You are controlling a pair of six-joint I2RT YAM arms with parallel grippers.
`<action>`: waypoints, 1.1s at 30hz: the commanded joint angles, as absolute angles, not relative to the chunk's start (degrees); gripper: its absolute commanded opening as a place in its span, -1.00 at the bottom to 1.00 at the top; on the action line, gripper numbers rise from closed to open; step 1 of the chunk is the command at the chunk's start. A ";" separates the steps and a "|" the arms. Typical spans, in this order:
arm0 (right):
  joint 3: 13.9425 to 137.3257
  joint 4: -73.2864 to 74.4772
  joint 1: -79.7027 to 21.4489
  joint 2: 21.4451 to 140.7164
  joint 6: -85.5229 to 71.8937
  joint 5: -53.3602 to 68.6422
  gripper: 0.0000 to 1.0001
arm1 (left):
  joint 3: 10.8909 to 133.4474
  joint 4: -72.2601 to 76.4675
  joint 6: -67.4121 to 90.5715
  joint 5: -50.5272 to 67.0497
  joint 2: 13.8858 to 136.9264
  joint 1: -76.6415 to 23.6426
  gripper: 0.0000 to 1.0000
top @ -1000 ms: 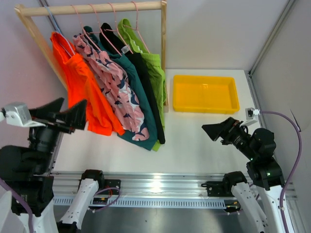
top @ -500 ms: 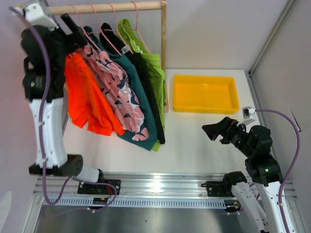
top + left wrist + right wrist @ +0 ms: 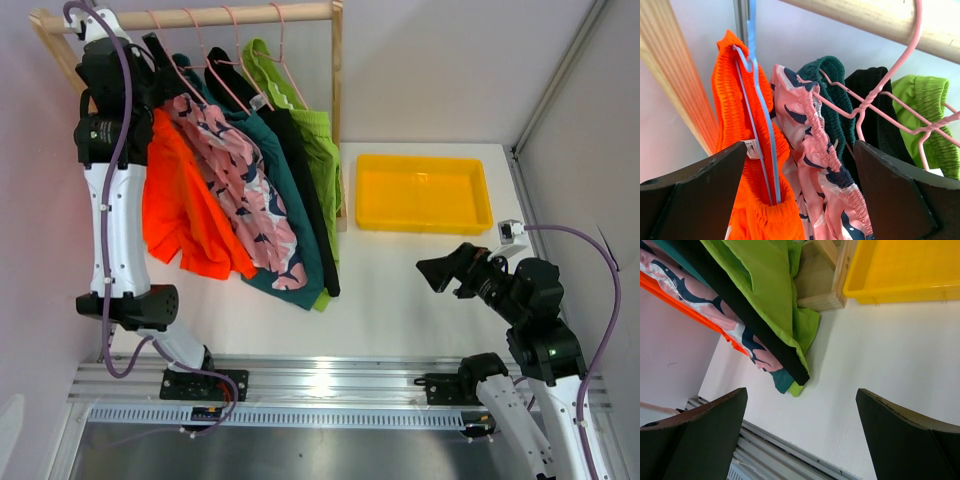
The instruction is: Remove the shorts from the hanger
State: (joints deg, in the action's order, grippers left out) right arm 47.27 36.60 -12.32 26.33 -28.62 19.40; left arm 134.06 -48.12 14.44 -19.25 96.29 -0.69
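Note:
Five shorts hang on wire hangers from a wooden rail [image 3: 200, 17]: orange [image 3: 185, 210], pink with navy splotches [image 3: 240, 180], teal [image 3: 300, 270], black [image 3: 300, 180] and lime green [image 3: 322, 140]. My left gripper [image 3: 158, 58] is raised to the rail's left end, open and empty. In the left wrist view it [image 3: 800, 150] straddles the orange waistband [image 3: 730, 100], its blue hanger [image 3: 757, 110] and the pink waistband [image 3: 810, 130], touching neither. My right gripper [image 3: 440, 270] is open and empty, well above the table right of the shorts' hems [image 3: 782, 382].
A yellow tray [image 3: 423, 192] lies on the white table right of the rack; it also shows in the right wrist view [image 3: 900, 265]. The rack's wooden post [image 3: 675, 85] stands just left of my left gripper. Pink hangers [image 3: 875, 95] carry the other shorts.
My left arm has swung across from above the table's left edge to the rail's left end, beside the orange shorts. The right arm has barely moved.

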 commanded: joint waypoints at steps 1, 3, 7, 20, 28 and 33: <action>48.43 35.42 -12.83 26.72 -27.77 20.39 0.99 | 134.65 -45.79 13.10 -21.70 94.04 -0.18 0.90; 48.34 35.16 -12.74 27.15 -27.86 20.57 0.99 | 134.74 -46.05 12.74 -22.23 94.39 -0.18 0.90; 48.16 35.07 -12.75 27.51 -27.86 20.92 0.99 | 134.39 -46.32 12.83 -22.50 95.36 1.93 0.89; 47.29 35.60 -12.83 27.07 -27.95 20.30 0.99 | 135.97 -45.26 12.39 -21.80 101.51 3.60 0.61; 47.46 36.04 -12.74 26.72 -27.86 20.22 0.99 | 136.58 -46.14 13.18 -21.53 103.62 4.22 -0.79; 46.58 35.60 -12.74 26.28 -28.12 20.30 0.99 | 136.49 -46.14 14.15 -19.52 100.46 4.22 -1.00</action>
